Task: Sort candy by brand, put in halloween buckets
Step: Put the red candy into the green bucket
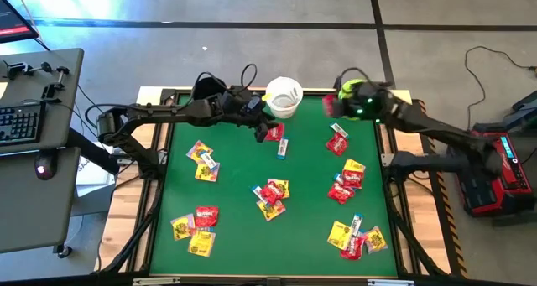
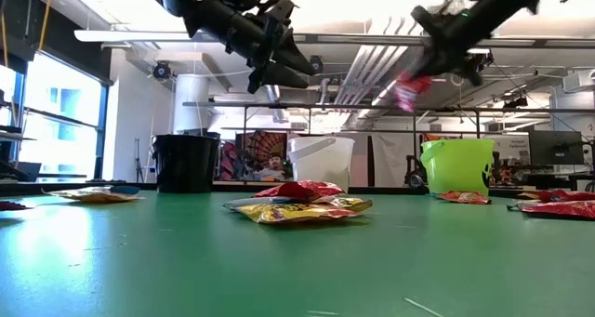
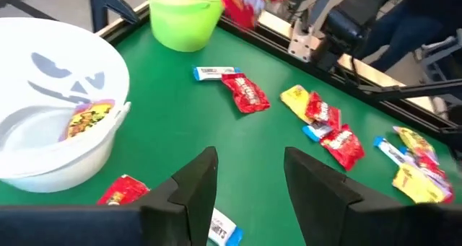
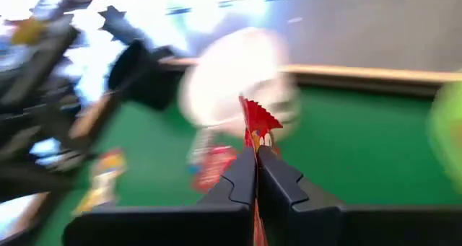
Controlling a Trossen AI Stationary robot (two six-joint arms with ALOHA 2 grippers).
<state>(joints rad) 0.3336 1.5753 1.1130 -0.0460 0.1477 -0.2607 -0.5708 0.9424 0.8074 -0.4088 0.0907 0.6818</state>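
The right claw (image 4: 256,159) pinches a red candy packet (image 4: 258,122) high beside the lime green bucket (image 2: 456,165), presumably to drop it there. The left claw (image 3: 249,177) hangs spread near the white bucket (image 3: 50,102), which holds a yellow packet (image 3: 88,120), suggesting a release.

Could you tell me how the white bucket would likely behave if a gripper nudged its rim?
The white bucket looks like thin plastic holding only a yellow packet, so it is probably light and would slide on the green table. It stands wider than tall in the low view, but a high push might still tip it.

High view straight down; low view level across green table (image 1: 310,164); 2 wrist views close, sharing white bucket (image 3: 50,102)
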